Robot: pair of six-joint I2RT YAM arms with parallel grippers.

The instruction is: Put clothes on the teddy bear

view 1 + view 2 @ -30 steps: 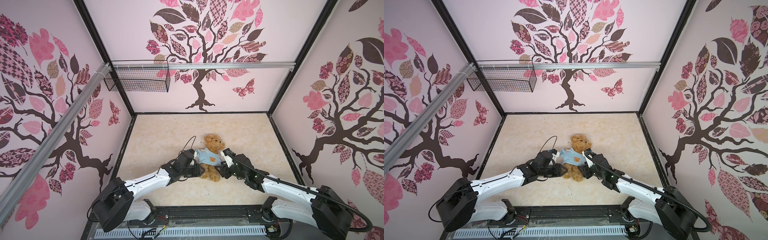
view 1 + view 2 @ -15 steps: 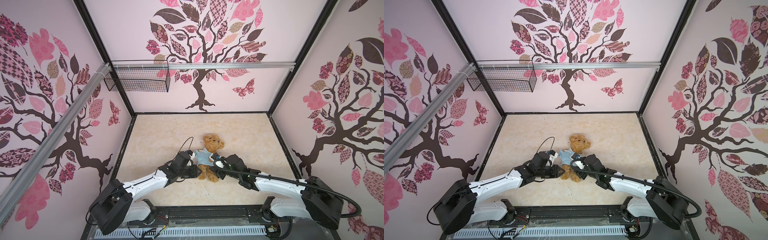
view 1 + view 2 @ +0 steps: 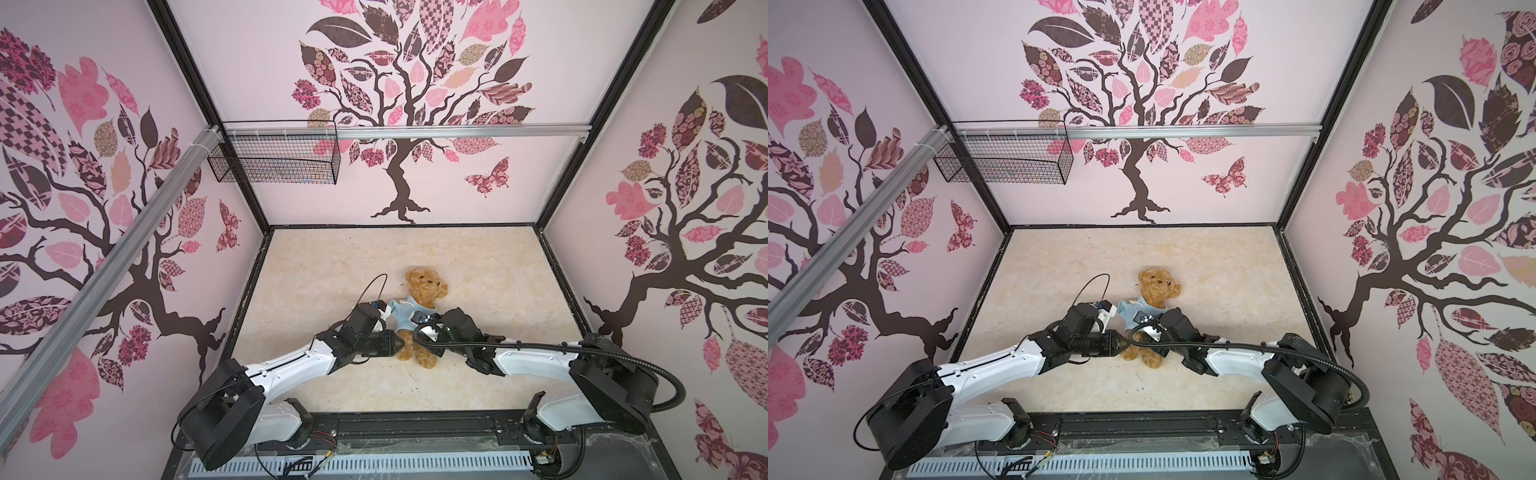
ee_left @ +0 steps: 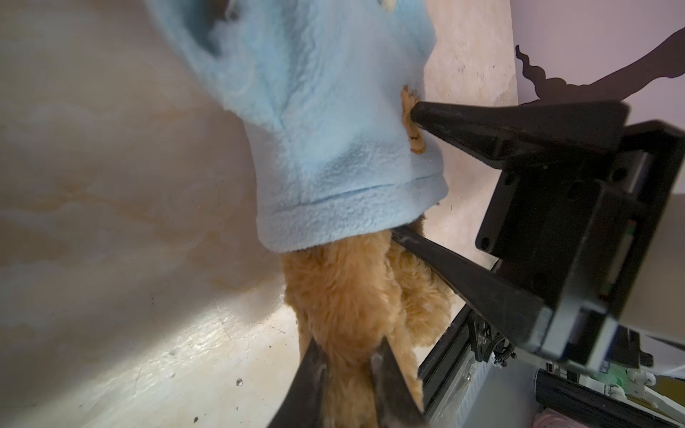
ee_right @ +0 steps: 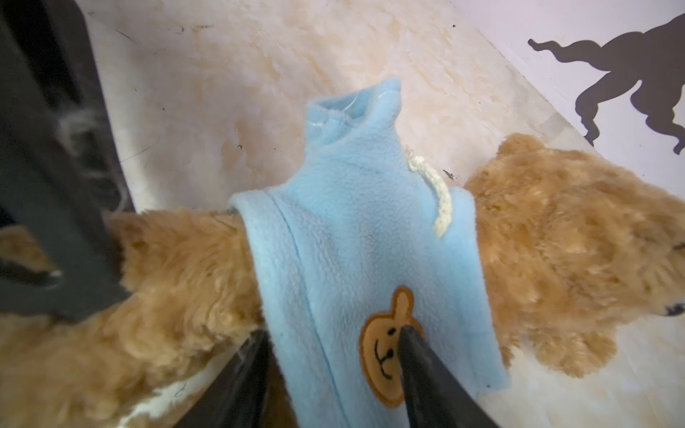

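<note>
The teddy bear lies on its back mid-table, head toward the rear wall. A light-blue shirt covers its torso, one empty sleeve sticking out. My left gripper is shut on the bear's brown leg, below the shirt hem. My right gripper reaches in from the opposite side with jaws apart. One finger rests on the orange bear-face print; its partner sits at the hem against the fur.
A black wire basket hangs from the metal rail at the back left. Patterned walls close in three sides of the marble-look table. A black frame rail runs along the front edge behind both arm bases.
My left gripper has closed on the bear's leg. My right gripper has swung from beside the bear's arm across onto the shirt front, its arm now lower over the table.
</note>
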